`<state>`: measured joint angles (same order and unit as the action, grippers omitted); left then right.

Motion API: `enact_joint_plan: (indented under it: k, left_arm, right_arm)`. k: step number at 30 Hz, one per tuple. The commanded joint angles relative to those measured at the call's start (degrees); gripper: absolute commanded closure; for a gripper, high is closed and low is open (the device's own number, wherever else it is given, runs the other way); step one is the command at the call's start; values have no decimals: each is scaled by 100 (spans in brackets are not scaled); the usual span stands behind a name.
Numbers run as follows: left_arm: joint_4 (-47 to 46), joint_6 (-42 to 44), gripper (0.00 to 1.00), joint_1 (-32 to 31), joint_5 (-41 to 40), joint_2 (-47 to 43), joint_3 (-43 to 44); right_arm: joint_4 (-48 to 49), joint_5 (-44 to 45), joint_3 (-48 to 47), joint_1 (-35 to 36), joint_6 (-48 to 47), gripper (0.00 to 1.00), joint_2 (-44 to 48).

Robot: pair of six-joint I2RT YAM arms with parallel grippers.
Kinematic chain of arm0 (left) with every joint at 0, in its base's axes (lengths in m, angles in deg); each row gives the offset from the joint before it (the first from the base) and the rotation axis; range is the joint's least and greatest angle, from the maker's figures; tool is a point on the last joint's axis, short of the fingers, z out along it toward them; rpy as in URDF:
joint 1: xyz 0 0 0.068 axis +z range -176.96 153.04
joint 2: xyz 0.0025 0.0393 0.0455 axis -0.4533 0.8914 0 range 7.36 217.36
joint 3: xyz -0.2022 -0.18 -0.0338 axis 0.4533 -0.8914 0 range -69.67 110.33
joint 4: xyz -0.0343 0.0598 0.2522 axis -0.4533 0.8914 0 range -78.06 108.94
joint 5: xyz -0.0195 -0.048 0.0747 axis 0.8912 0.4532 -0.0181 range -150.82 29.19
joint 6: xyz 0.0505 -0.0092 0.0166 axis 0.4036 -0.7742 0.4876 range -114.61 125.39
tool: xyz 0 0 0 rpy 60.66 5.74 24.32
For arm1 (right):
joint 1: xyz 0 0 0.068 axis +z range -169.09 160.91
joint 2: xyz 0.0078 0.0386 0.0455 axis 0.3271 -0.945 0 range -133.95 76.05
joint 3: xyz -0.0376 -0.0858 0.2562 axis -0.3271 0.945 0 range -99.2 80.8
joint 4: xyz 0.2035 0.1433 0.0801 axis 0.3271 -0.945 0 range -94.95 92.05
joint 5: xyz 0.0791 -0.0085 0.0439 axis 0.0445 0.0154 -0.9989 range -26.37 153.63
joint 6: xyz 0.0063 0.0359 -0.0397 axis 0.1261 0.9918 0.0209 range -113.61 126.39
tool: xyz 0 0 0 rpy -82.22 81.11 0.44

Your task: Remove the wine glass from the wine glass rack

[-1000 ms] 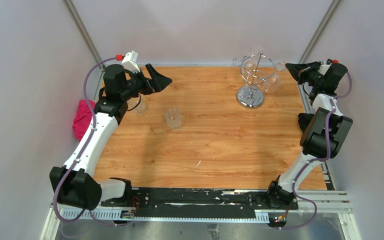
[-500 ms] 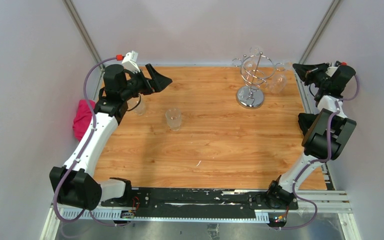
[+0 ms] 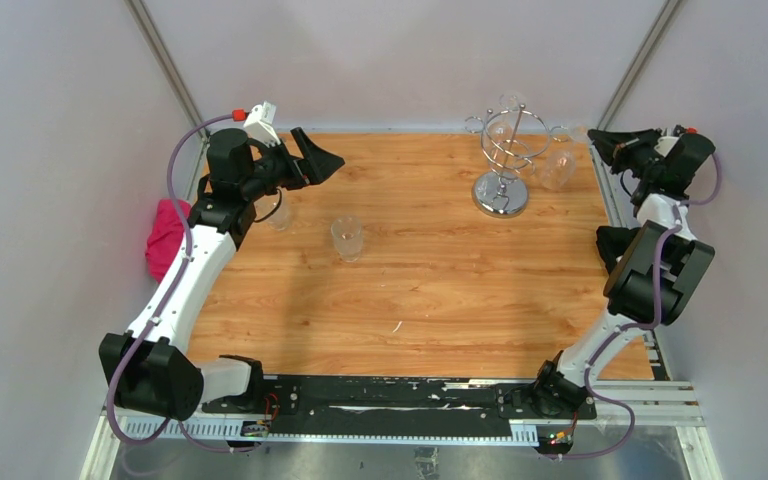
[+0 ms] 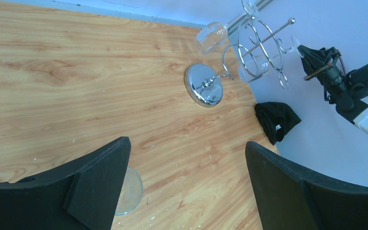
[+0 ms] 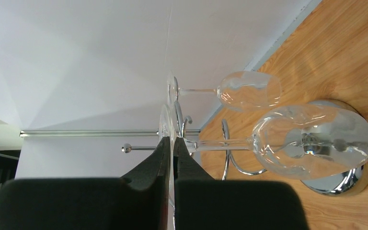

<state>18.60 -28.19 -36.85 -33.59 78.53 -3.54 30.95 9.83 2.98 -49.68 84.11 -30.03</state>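
Note:
The chrome wine glass rack (image 3: 506,150) stands at the table's far right on its round mirrored base (image 3: 501,194). My right gripper (image 3: 600,140) is shut on the flat foot of a clear wine glass (image 3: 557,166), which hangs tilted just right of the rack's hooks. In the right wrist view the pads (image 5: 165,158) pinch the foot, and the stem leads to the bowl (image 5: 311,141). Another wine glass (image 5: 249,89) hangs on the rack behind it. My left gripper (image 3: 322,158) is open and empty at the far left, well away from the rack.
A short clear glass (image 3: 347,238) stands left of the table's centre, and it also shows in the left wrist view (image 4: 132,191). Another glass (image 3: 280,212) stands under the left arm. A pink cloth (image 3: 167,236) lies off the left edge, a black cloth (image 4: 275,120) at the right edge.
My right gripper has moved right, carrying the wine glass away from the rack's hooks. The left arm has not moved.

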Motion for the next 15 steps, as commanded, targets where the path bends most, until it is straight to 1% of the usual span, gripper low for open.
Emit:
enact_joint_plan:
  k: [1,6,15]
  left_arm:
    - [11,30,4,-4,77,25,95]
    - [-15,17,4,-4,112,26,59]
    - [-106,-92,4,-4,168,-30,-43]
  right_arm:
    - [-326,24,270,-236,-404,100,663]
    - [-1130,150,715,-237,-1120,100,1419]
    - [-2027,151,1654,-228,-1748,100,2667]
